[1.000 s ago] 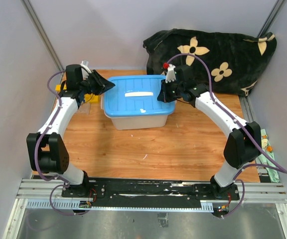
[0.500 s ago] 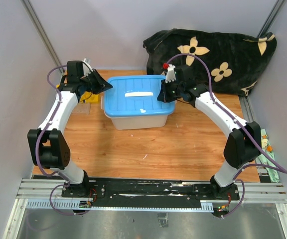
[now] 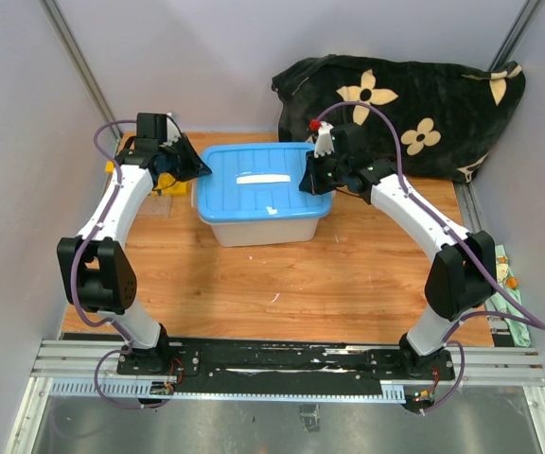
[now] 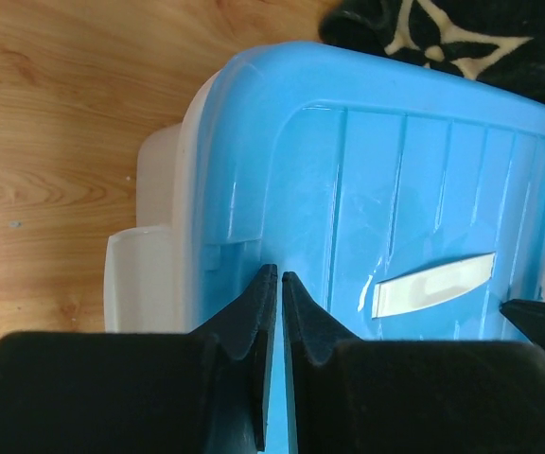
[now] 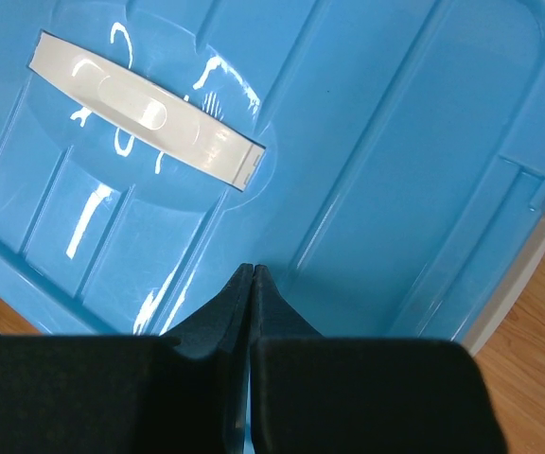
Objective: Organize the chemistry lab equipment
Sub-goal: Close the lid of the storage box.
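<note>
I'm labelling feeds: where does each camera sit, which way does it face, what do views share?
Top external: above and behind the bases, looking down on the table; both whole arms show.
Left wrist: on the left arm, facing down past the left gripper at the blue lid.
Right wrist: on the right arm, facing down past the right gripper at the white handle.
Shared: all show the blue lid.

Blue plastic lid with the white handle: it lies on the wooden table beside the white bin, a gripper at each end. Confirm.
Wrong: the top external view shows the blue plastic lid with the white handle closed on the white bin. The left gripper and right gripper are at its ends.
</note>
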`<state>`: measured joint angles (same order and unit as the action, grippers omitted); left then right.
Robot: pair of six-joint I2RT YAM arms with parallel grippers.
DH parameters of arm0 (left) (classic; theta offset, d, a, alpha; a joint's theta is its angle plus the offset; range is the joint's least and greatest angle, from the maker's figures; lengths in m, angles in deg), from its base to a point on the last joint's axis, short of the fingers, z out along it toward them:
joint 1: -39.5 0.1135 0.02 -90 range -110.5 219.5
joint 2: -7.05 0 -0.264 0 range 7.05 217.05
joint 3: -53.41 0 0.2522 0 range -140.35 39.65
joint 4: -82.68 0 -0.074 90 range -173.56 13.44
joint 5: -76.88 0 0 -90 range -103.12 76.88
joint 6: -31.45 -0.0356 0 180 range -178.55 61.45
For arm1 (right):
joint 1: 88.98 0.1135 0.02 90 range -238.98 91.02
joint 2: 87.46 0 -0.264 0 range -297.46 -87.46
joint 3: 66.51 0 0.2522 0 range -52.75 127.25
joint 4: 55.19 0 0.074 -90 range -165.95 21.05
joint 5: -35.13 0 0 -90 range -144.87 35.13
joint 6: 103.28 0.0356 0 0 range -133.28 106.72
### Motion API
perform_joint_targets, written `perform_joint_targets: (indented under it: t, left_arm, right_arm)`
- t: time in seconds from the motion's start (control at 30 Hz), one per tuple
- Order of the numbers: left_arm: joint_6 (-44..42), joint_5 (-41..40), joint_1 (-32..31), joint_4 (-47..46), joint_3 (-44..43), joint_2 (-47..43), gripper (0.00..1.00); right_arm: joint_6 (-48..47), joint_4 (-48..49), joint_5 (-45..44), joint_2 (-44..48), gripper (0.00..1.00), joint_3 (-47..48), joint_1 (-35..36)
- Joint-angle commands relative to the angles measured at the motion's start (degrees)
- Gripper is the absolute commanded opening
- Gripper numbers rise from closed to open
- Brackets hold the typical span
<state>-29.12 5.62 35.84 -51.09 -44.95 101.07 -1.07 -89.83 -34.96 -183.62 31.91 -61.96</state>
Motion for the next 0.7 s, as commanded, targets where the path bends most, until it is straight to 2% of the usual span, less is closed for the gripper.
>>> perform_joint_targets:
  t: [0.0,0.33,0.67]
  left_arm:
    - [-2.53,-5.86,-0.03,4.81,-0.74,0.04,0.12]
    - [-2.88,-11.70,0.01,7.32,-0.44,0.78,0.12]
    - [-2.42,-10.15,-0.03,4.82,4.00,1.26,0.10]
  right_arm:
    - [-0.61,-0.63,-0.66,0.70,0.01,0.74,0.57]
    - [-0.69,-0.64,-1.01,0.58,0.01,0.59,0.57]
    - [-0.71,-0.64,-0.78,0.54,0.01,-0.33,0.57]
